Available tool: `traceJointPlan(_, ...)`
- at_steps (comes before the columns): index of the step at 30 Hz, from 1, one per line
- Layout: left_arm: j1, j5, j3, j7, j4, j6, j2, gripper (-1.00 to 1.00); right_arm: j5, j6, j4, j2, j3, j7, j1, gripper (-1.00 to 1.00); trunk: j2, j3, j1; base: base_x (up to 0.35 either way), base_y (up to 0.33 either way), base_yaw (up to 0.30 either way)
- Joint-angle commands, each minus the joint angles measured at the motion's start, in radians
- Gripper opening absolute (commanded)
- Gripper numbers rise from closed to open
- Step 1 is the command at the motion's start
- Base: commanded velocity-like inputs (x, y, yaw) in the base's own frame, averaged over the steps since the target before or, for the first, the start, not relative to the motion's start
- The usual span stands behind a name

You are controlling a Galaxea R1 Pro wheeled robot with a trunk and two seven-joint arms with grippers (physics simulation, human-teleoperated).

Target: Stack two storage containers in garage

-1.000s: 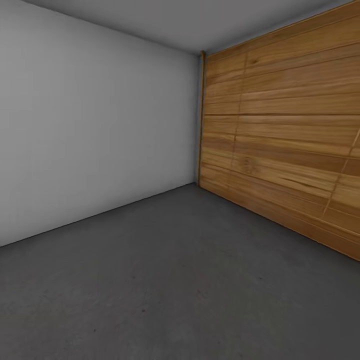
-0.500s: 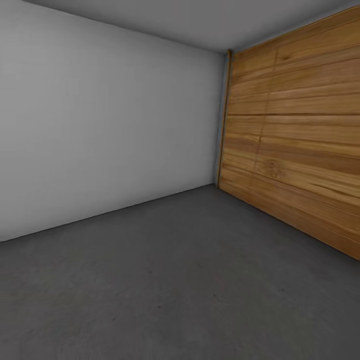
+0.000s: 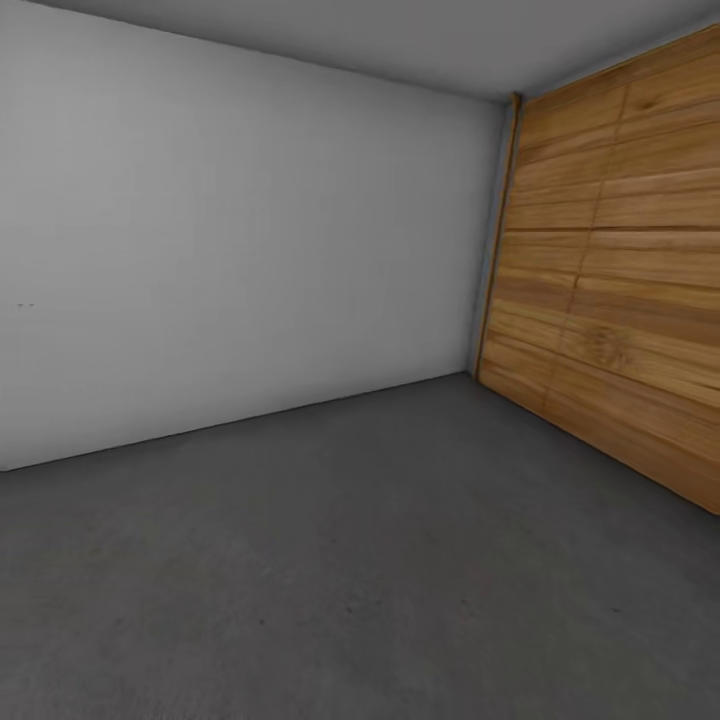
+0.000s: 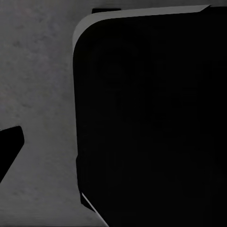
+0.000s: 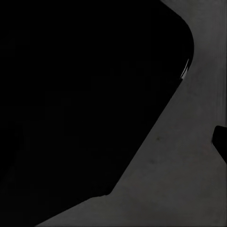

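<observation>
- Panning left: the corner where wall (image 3: 230, 250) meets wood door (image 3: 620, 290) has slid rightward in head view; camera moved, not the room.
- Standing in the garage, over bare concrete floor (image 3: 330, 560).
- Containers: none visible; location unknown.
- Fingers: state cannot be told; wrist views show dark bodywork (image 4: 151, 118) over floor.

- Robot body panel (image 4: 151, 118), left wrist view: large matt black mass, flat and featureless; one rounded corner; thin pale grey edge along its upper rim and down the curved corner.
- Same panel, lower edge: short pale diagonal highlight, like a seam or chamfer.
- Small black part (image 4: 9, 146), left wrist view: wedge-shaped, blunt tip, cut off by the picture's edge; identity cannot be told.
- Robot body panel (image 5: 85, 94), right wrist view: broad black mass, no visible markings, screws or cables; rounded corner with a small bright glint at its edge; straight slanted side below.
- Small black part (image 5: 220, 139), right wrist view: dark angular tab at the picture's edge; identity cannot be told.
</observation>
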Motion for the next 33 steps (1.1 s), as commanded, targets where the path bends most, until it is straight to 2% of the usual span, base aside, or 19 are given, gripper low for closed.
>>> traceJointPlan(1,0.000,0.000,0.000,0.000,0.000,-0.002,0.000,1.00,-0.001,-0.002,0.000,0.000,0.002,0.000,0.000,1.00,0.000,-0.001,0.000,0.000,0.000,0.272)
traceJointPlan(33,0.000,0.000,0.001,0.000,0.000,-0.002,0.000,1.00,-0.003,-0.021,0.000,0.006,0.002,0.000,0.000,1.00,0.000,-0.001,0.000,0.000,0.000,0.269)
